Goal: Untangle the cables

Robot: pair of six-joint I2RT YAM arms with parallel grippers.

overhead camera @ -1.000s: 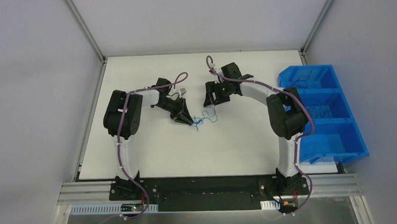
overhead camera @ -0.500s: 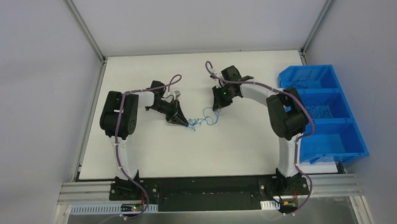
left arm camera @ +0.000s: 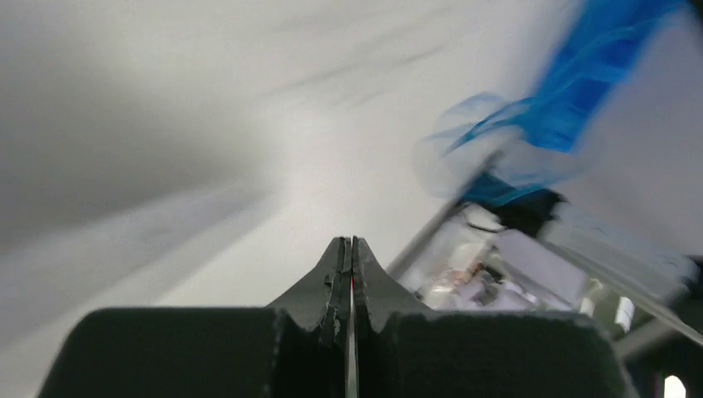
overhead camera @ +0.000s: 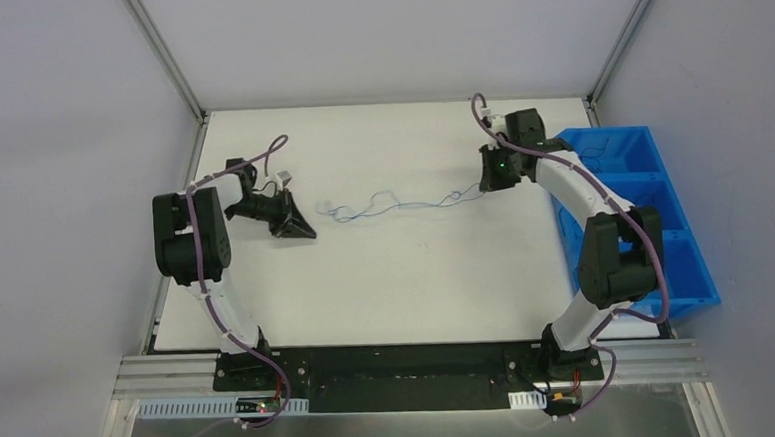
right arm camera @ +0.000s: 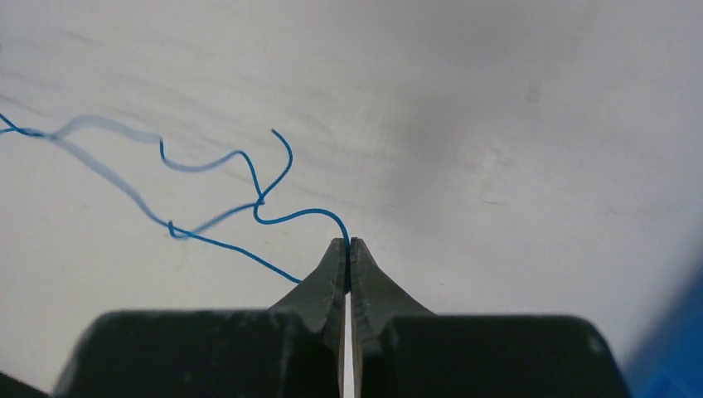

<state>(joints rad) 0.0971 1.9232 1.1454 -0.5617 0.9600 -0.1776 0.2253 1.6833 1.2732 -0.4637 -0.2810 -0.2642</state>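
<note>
The cables (overhead camera: 403,205) lie as thin blue strands, stretched in a wavy line across the middle of the white table. My right gripper (overhead camera: 484,183) is at their right end. In the right wrist view it (right arm camera: 349,242) is shut on a blue cable (right arm camera: 303,211) that enters between the tips, and loose loops trail off to the left. My left gripper (overhead camera: 309,234) sits a little left of and below the cables' left end, apart from it. In the blurred left wrist view it (left arm camera: 349,240) is shut, and no strand shows between its jaws.
A blue bin (overhead camera: 702,272) with three compartments stands along the table's right edge, close behind the right arm, with thin wires in its far compartments. Metal frame rails border the table at the left, right and near sides.
Both grippers closed and swung apart, the left to the left and the right toward the bin. The small tangle was drawn out into a long line, and its left end now lies clear of the left gripper.
</note>
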